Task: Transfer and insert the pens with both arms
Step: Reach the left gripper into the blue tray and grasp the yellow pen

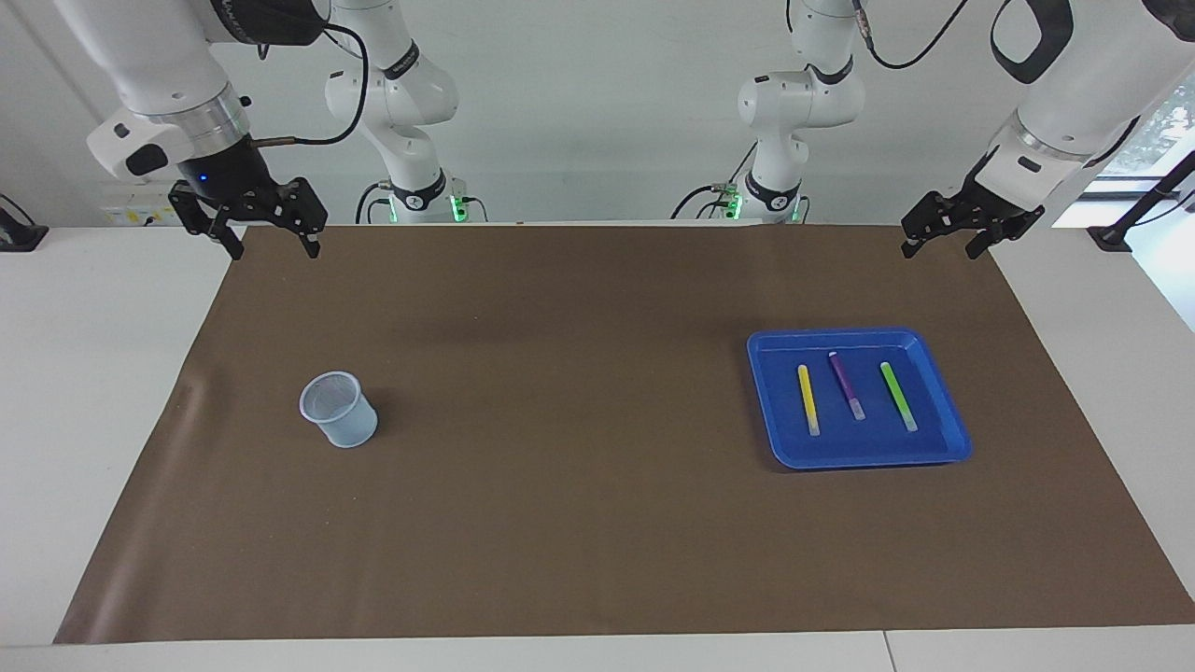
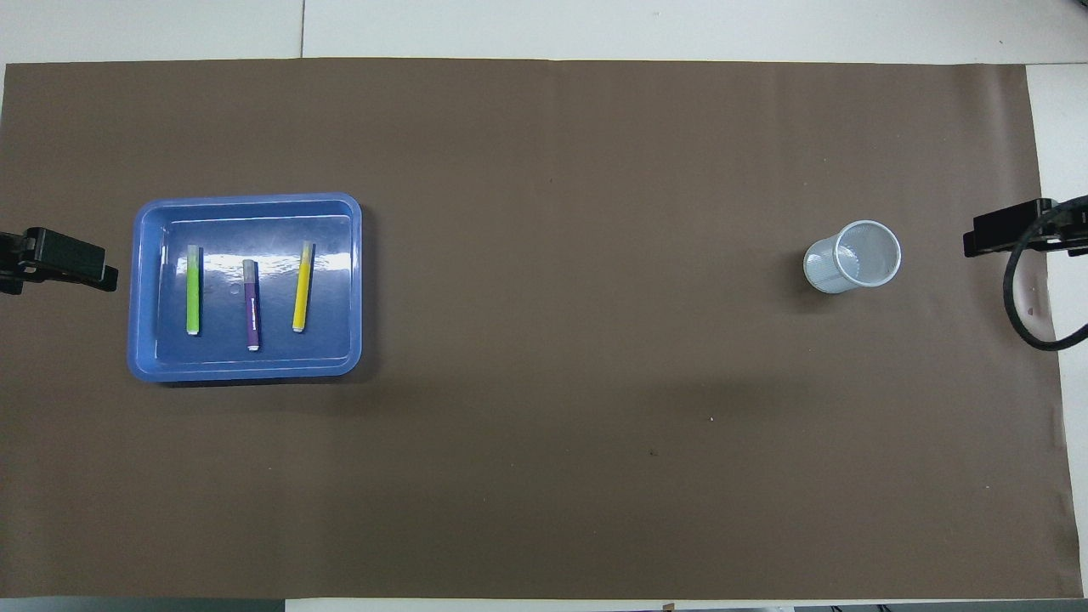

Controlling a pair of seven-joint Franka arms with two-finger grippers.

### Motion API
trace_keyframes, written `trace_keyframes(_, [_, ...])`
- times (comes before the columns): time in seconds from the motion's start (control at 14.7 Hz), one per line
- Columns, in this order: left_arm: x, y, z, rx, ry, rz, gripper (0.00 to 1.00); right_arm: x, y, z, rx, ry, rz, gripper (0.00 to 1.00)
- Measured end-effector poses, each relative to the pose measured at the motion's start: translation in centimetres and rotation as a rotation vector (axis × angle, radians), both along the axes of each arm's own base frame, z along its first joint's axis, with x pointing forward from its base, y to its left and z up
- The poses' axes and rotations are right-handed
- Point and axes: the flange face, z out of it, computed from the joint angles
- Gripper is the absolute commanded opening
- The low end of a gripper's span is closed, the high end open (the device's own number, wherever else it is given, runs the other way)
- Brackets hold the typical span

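1. On the worktop (image 1: pixel 84 392) you have one brown mat (image 1: pixel 579 523), one blue tray (image 1: pixel 938 383) and one pale mesh cup (image 1: pixel 338 409).
2. Count three pens, all lying in the tray, side by side and apart: yellow pen (image 1: pixel 808 399), purple pen (image 1: pixel 847 385), green pen (image 1: pixel 898 396). Purple sits in the middle; green is toward the left arm's end, yellow toward the cup's end.
3. Each pen lies roughly along the robot-to-front line, pale cap end pointing away from the robots.
4. The tray sits toward the left arm's end of the worktop; the cup stands upright toward the right arm's end, well apart from the tray.
5. Count two arms: large white ones with black grippers and green lights at their bases, at the robots' edge of the worktop.
6. Your left gripper (image 1: pixel 945 247) hangs near the middle of the mat's left side, tilted down, fingers spread, holding nothing. It waits.
7. Your right gripper (image 1: pixel 272 250) hangs near the middle of the mat's right side, pointing down, fingers spread, holding nothing. It waits too.
8. Writing: a pale printed line runs along the purple pen's barrel, too small for you to read. You can't make out any other label.
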Motion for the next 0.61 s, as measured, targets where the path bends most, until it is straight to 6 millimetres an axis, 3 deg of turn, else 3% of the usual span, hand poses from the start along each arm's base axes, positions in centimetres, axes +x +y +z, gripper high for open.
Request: trace_keyframes(0.61, [-0.08, -0.58, -0.73, 0.0, 0.008, -0.01, 1.0, -0.16, -0.45, -0.13, 0.001, 0.014, -0.008, 1.0])
